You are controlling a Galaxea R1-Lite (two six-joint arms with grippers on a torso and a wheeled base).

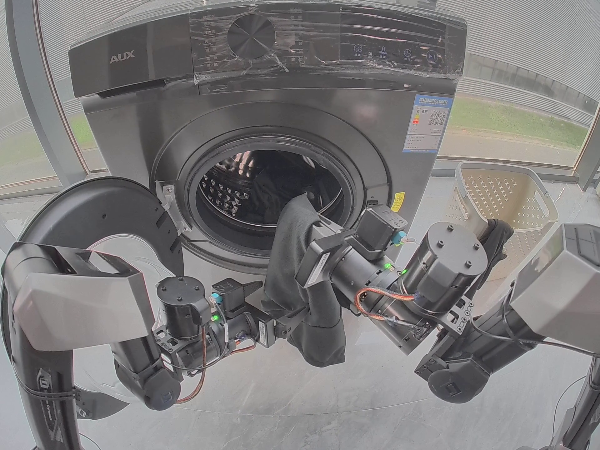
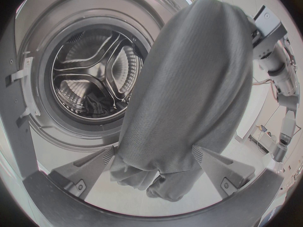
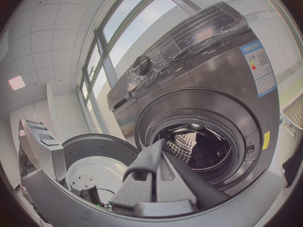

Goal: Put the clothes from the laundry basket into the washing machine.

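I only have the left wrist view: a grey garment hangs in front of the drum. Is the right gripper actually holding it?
Observer: Yes. The right gripper is shut on the garment near its top.
Operator: Anything left at the basket?
Observer: A dark cloth hangs over the basket's near rim.
Operator: Is the door in the way?
Observer: No. The door is swung wide open on the robot's left, apart from the garment.
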